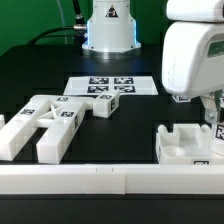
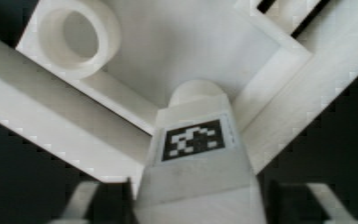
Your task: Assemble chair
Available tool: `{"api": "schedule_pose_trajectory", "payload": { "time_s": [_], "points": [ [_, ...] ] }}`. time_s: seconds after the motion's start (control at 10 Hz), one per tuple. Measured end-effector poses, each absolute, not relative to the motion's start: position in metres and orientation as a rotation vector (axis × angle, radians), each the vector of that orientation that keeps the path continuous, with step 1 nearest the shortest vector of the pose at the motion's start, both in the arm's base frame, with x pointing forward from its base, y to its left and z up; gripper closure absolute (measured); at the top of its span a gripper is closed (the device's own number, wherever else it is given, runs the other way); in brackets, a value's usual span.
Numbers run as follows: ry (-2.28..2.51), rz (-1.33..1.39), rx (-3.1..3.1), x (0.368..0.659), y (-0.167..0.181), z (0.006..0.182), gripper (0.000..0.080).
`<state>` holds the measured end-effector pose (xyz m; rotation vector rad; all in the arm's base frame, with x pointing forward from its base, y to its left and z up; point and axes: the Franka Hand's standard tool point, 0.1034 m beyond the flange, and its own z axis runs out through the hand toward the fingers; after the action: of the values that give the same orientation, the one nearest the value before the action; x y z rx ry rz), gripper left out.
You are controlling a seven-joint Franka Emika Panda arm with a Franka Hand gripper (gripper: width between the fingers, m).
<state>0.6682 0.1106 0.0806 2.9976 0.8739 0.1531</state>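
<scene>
One arm (image 1: 195,55) pointing down at the exterior view's right, end effector (image 2: 201,206) closing on tagged bar (image 2: 195,140).

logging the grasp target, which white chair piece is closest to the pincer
The tagged bar on the exterior view's right, between the pincer's fingers; the crossed pieces lie far toward that view's left.

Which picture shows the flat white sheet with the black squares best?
The exterior view: the marker board lies flat there, tags showing. The wrist view shows none of it, only a tagged white part close up.
</scene>
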Motion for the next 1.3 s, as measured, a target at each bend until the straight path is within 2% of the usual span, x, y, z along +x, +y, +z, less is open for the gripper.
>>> {"api": "schedule_pose_trajectory", "payload": {
  "time_s": [0.3, 0.9, 1.3],
  "points": [
    [0.743, 0.155, 3.038, 0.6681, 0.1106, 0.0805, 0.0511],
    [-0.451, 0.133, 3.140, 0.6662, 0.1116, 0.0797, 0.0511],
    [-0.783, 0.124, 3.087, 0.6661, 0.1113, 0.0795, 0.0501]
  ]
}}
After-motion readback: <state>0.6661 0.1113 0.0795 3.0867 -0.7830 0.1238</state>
